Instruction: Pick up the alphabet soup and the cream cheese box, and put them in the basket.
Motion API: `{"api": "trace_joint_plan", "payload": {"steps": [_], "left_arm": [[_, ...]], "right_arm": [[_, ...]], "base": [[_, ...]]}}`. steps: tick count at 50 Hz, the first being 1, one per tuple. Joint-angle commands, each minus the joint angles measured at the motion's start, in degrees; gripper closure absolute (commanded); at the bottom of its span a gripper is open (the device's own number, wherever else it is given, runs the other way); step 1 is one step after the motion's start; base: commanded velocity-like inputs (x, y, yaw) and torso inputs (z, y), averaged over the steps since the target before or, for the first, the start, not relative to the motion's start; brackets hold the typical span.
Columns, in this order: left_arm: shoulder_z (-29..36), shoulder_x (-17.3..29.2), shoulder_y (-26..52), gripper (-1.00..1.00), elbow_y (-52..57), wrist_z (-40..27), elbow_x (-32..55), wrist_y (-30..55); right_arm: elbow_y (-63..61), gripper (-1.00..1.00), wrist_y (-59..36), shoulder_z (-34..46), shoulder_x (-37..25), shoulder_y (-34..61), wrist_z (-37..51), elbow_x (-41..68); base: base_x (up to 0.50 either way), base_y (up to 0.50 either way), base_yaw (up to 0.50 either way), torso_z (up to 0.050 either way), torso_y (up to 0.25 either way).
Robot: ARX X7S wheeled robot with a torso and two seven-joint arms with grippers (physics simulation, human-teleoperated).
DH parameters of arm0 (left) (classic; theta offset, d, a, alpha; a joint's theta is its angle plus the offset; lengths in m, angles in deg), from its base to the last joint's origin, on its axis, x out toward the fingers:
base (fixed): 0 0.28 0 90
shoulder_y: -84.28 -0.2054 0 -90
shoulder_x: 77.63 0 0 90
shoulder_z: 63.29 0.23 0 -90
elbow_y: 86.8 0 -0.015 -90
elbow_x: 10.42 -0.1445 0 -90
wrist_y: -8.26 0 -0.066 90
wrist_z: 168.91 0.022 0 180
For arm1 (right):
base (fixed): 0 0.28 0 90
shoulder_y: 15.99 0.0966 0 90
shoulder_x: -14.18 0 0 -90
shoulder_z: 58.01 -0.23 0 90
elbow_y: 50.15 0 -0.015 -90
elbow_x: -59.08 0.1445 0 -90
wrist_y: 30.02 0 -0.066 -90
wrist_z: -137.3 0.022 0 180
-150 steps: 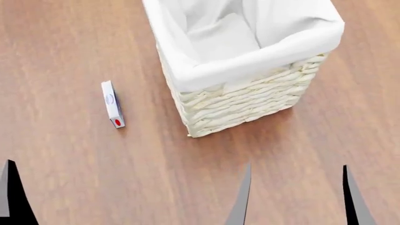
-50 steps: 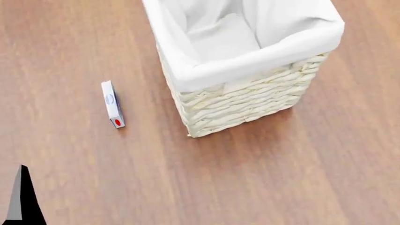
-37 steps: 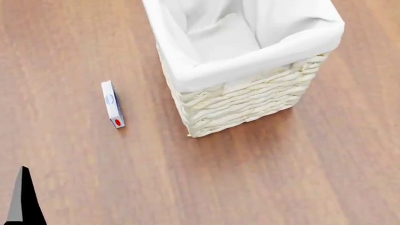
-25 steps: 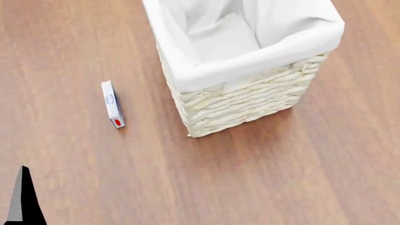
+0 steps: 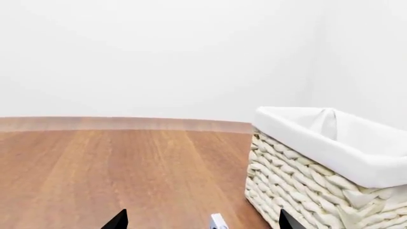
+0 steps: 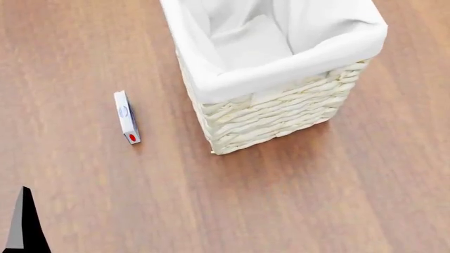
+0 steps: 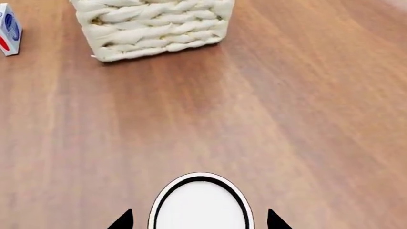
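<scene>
The cream cheese box (image 6: pixel 126 117) lies on the wooden surface left of the basket (image 6: pixel 281 116), thin edge up, red dot at its near end. My left gripper (image 5: pixel 200 224) is open and empty. The box (image 5: pixel 218 222) lies beyond it, between the lines of its two tips. In the head view only one left fingertip (image 6: pixel 25 226) shows, at the bottom left. The alphabet soup (image 7: pixel 200 205) shows only its silver-white top, standing between the tips of my open right gripper (image 7: pixel 200 222) with a small gap on each side. The right gripper is out of the head view.
The basket (image 5: pixel 305 191) stands close to the right of the left gripper, its white liner folded over the rim. In the right wrist view the basket (image 7: pixel 152 28) and the box (image 7: pixel 7 28) lie far ahead across bare wood. A white wall stands behind.
Three seconds ago both right fingertips showed at the head view's bottom edge; they have since dropped out of it. The left fingertip has shifted slightly right. Box and basket have not moved.
</scene>
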Motion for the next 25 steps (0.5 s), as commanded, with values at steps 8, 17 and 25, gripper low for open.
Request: {"api": "trace_joint_plan", "payload": {"steps": [8,17,25], "left_arm": [[0.0,0.16,0.01,-1.0,-0.47,-0.29,0.04,-0.37],[0.06,0.4,-0.08,-1.0,-0.05,-0.52,-0.01,-0.18],[0.0,0.65,-0.12,-1.0,0.37,-0.8,-0.15,0.01]], "right_arm": [[4.48,-1.0,1.36,1.05,0.97,1.45,-0.42,-0.37],[6.56,-1.0,2.39,1.4,1.43,2.0,-0.66,-0.48],[7.92,-1.0,2.83,1.76,1.52,2.54,-0.93,-0.61]], "base": [[0.0,0.0,0.0,0.0,0.0],[0.0,0.0,0.0,0.0,0.0],[0.0,0.0,0.0,0.0,0.0]]}}
